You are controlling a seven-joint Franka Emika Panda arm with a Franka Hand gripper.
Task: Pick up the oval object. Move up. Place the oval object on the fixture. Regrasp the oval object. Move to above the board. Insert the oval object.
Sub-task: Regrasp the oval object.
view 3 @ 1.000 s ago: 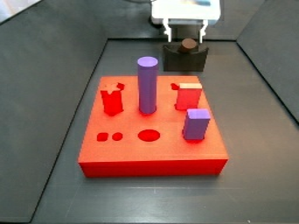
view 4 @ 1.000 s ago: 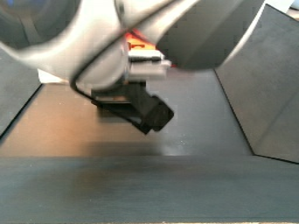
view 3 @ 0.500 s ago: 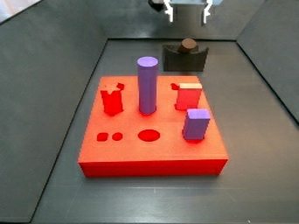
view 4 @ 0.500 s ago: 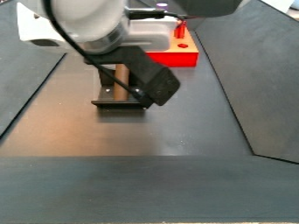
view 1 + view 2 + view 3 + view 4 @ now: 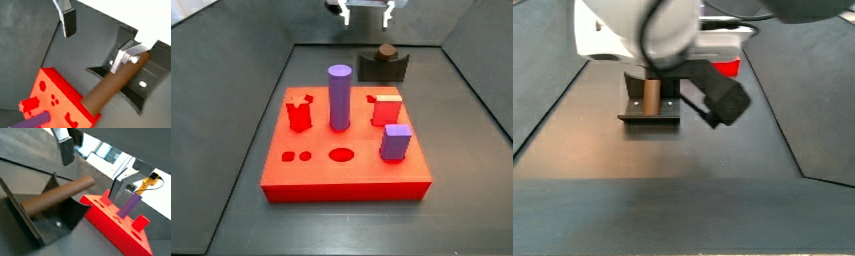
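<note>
The oval object (image 5: 382, 51), a dark brown peg, rests in the notch of the dark fixture (image 5: 382, 69) behind the red board (image 5: 345, 170). My gripper (image 5: 366, 13) is open and empty, well above the fixture, at the top edge of this side view. In both wrist views the fingers stand wide apart with the peg (image 5: 113, 87) (image 5: 57, 195) lying free below them on the fixture (image 5: 148, 86) (image 5: 41, 225). In a side view the peg (image 5: 651, 94) stands in the fixture (image 5: 651, 117) below the arm.
On the board stand a tall purple cylinder (image 5: 339, 95), a short purple block (image 5: 396, 142) and red pegs (image 5: 299, 113). An oval hole (image 5: 342, 154) is open near the board's front. Dark walls ring the floor.
One second ago the gripper stood around the peg at the fixture. It has let go and risen up and sideways; the peg stays in the notch.
</note>
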